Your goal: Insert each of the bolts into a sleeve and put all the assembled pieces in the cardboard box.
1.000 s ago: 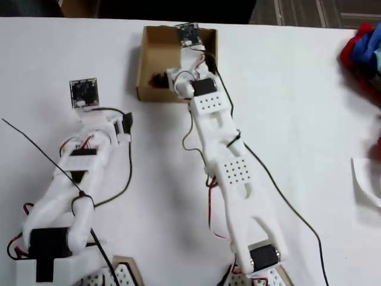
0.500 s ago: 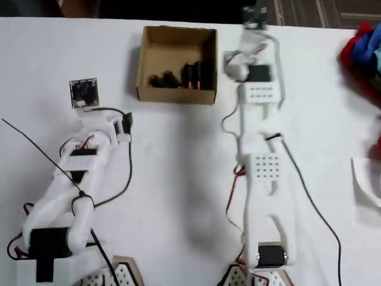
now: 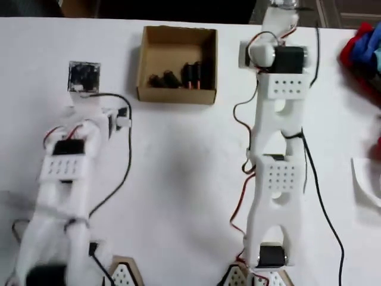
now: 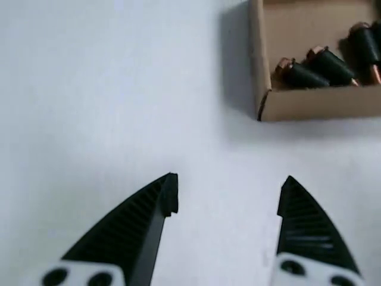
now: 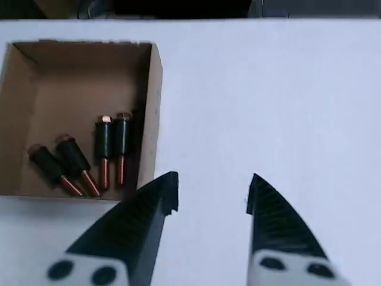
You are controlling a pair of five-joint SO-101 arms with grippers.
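Assembled pieces (image 5: 104, 140): four are lying inside the cardboard box (image 3: 175, 95), toward the table's (image 3: 178, 179) 12 o'clock.
Left gripper (image 4: 229, 187): is hovering released at the box's 9 o'clock.
Right gripper (image 5: 211, 185): is hovering released at the box's 3 o'clock.

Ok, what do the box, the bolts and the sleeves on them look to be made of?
The box looks like plain brown cardboard: matte, with raw cut edges and folded corners. The bolts look like metal, with a coppery sheen on shanks and heads, possibly just plating. The sleeves are dull black with no glint, likely plastic or rubber; the look leaves that open.
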